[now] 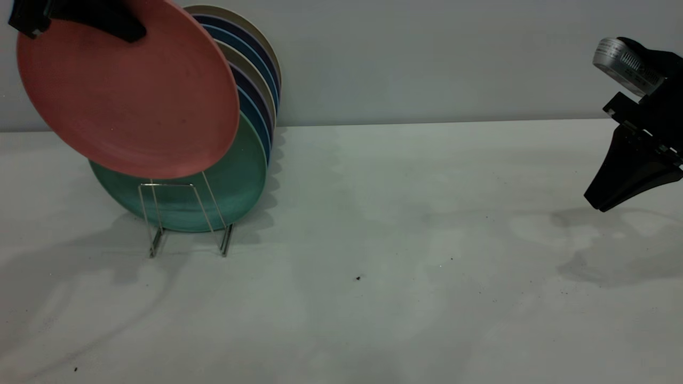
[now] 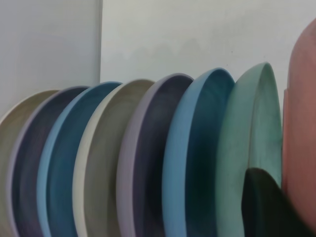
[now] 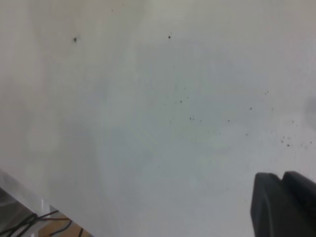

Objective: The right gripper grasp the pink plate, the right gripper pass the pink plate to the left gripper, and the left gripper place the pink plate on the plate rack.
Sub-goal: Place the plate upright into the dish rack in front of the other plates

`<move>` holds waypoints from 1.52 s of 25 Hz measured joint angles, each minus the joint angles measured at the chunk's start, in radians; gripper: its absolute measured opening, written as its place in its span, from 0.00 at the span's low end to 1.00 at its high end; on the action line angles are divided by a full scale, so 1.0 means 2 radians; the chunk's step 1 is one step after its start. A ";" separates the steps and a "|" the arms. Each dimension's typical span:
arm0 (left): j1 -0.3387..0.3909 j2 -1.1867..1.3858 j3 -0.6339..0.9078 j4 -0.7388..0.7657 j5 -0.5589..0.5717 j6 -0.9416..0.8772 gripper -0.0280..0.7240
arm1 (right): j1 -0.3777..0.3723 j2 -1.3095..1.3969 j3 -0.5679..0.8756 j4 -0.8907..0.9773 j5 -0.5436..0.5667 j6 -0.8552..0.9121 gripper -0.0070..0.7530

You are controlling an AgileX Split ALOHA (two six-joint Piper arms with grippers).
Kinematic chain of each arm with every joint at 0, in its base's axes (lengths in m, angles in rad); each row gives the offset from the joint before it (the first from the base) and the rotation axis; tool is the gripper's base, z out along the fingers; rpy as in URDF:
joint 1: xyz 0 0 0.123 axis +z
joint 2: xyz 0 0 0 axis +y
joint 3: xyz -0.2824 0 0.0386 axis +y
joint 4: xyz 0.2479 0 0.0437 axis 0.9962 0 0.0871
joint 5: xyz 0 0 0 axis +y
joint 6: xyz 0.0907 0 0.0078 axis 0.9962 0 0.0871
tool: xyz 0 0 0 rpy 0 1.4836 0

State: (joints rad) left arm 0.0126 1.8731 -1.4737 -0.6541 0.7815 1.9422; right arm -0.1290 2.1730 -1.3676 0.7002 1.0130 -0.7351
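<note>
My left gripper [image 1: 130, 33] is shut on the top rim of the pink plate [image 1: 128, 96] at the upper left. It holds the plate tilted in the air, just in front of the teal-green plate [image 1: 235, 181] and above the front loop of the plate rack [image 1: 184, 213]. The plate's lower edge is just above that loop's top. In the left wrist view one black finger [image 2: 266, 207] lies against the pink plate [image 2: 302, 123], beside the teal plate [image 2: 252, 133]. My right gripper [image 1: 600, 200] is shut and empty, hanging above the table at the far right; it also shows in the right wrist view [image 3: 281, 202].
Several plates in blue, purple and beige [image 1: 256, 80] stand in the rack behind the teal one. The white table [image 1: 400, 240] stretches between the rack and the right arm. A grey wall stands behind.
</note>
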 joint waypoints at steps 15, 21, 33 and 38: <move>0.000 0.022 0.000 0.017 -0.005 0.001 0.20 | 0.000 0.000 0.000 0.000 -0.002 0.000 0.02; 0.000 0.023 -0.001 0.025 -0.004 0.000 0.20 | 0.000 0.000 0.000 0.000 -0.009 0.000 0.02; 0.001 0.023 -0.001 0.025 0.004 -0.023 0.24 | 0.000 0.000 0.000 0.000 -0.010 0.000 0.02; 0.001 0.023 -0.001 0.028 0.018 -0.043 0.37 | 0.000 0.000 0.000 0.000 -0.011 0.000 0.02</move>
State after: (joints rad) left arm 0.0146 1.9193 -1.4759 -0.5982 0.8169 1.8554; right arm -0.1281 2.1730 -1.3676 0.6994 0.9908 -0.7351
